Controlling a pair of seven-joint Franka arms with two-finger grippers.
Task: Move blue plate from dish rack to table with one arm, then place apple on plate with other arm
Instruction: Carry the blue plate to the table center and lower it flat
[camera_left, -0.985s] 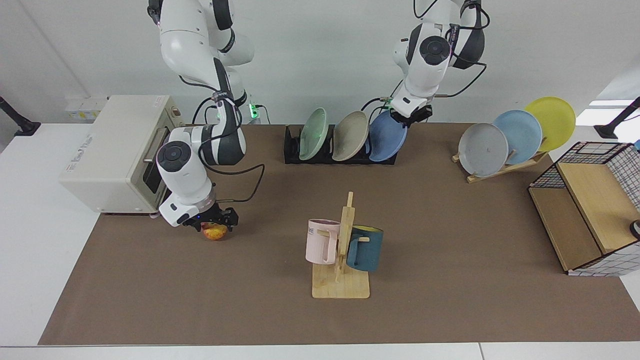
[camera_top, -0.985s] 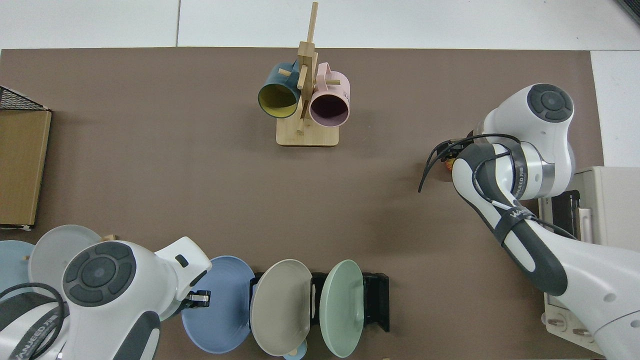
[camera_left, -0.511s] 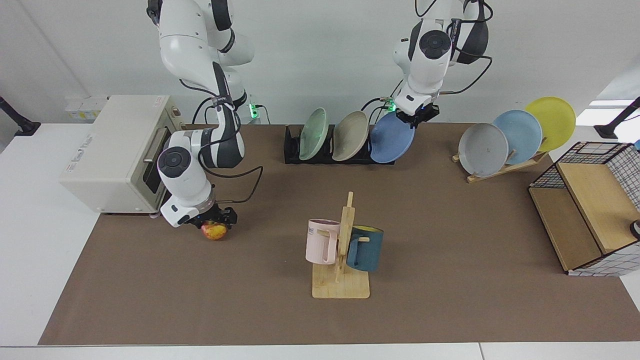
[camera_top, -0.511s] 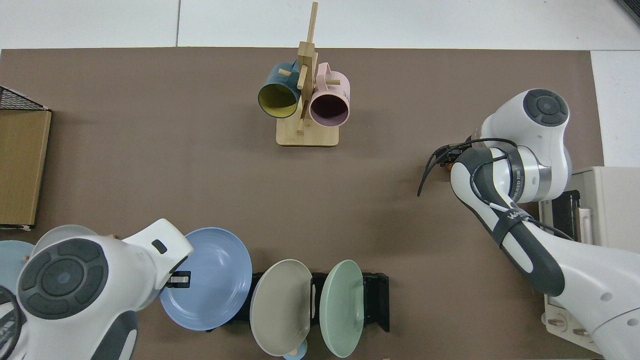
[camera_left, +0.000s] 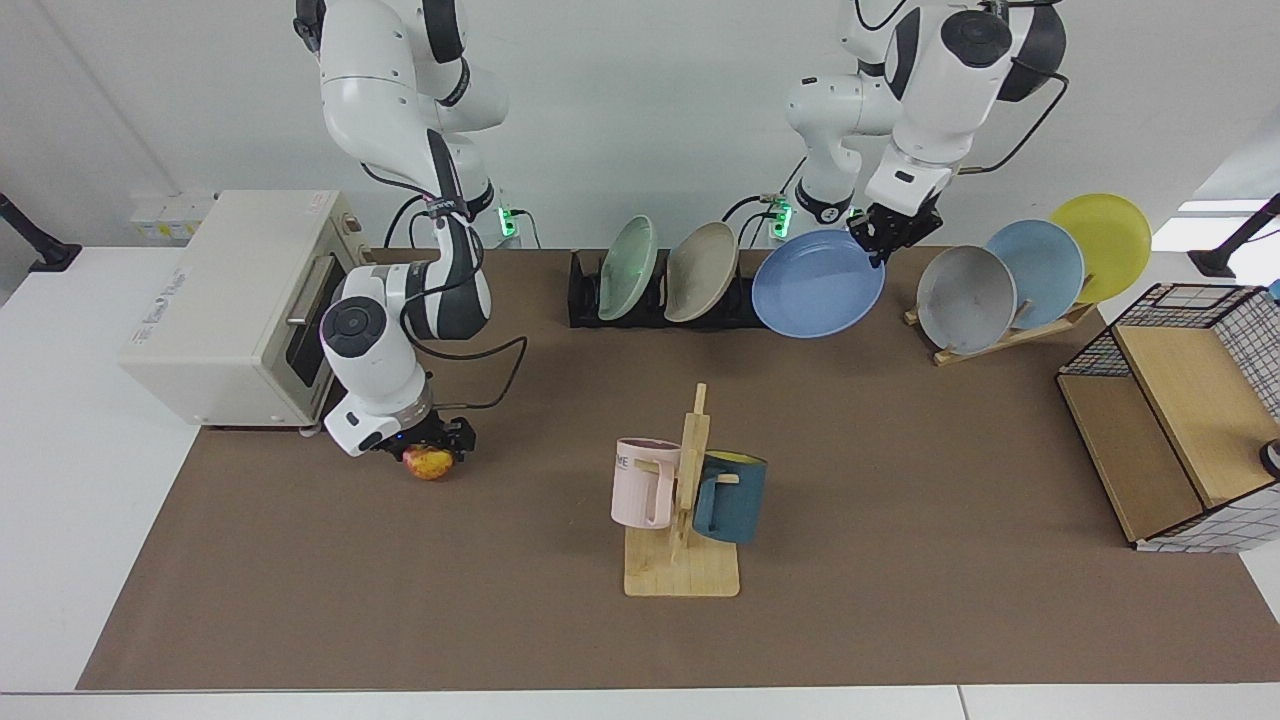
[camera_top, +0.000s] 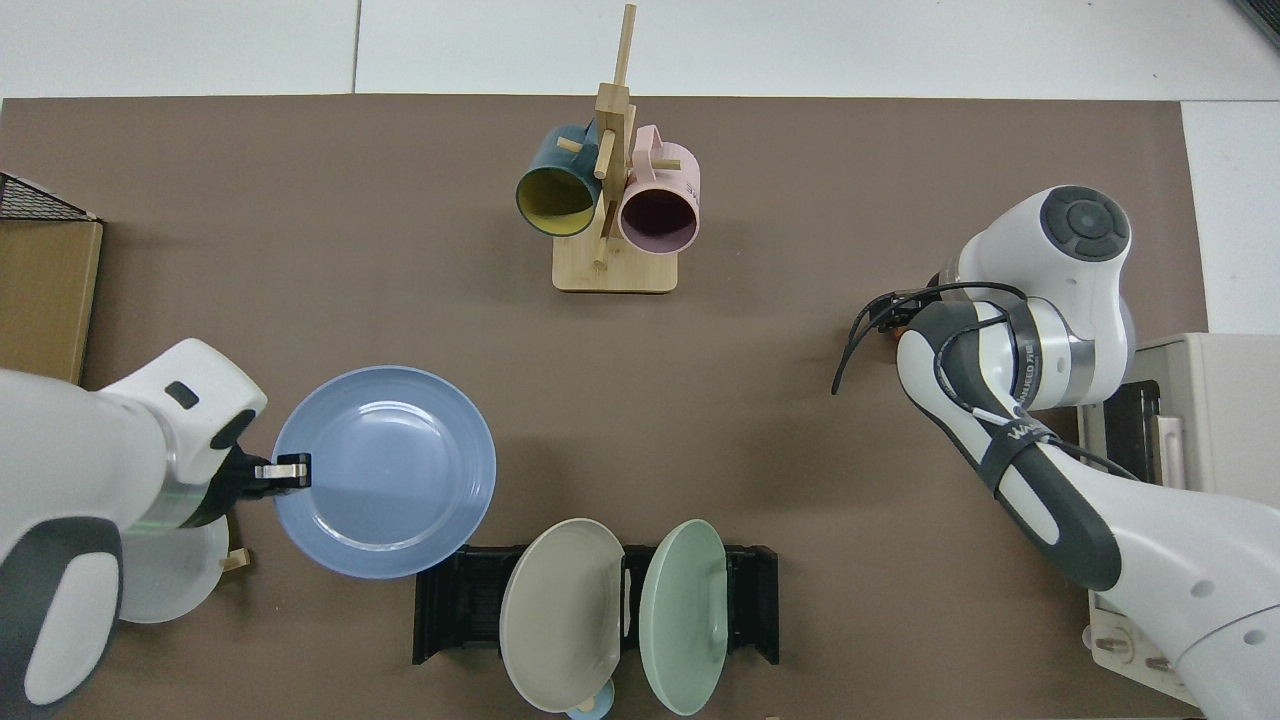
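Blue plate (camera_left: 818, 283) now clear of the dish rack (camera_left: 670, 305), held in the air at the rack's 3 o'clock end in the facing view. A second ago it stood tilted in the end slot; now it lies nearly flat. Left gripper (camera_left: 884, 240) fingers pinch its rim at 2 o'clock. Set-down on the table (camera_left: 900, 480) comes next, I judge. Right gripper (camera_left: 428, 441) is down on the apple (camera_left: 429, 462) on the table as before; finger state: cannot tell.
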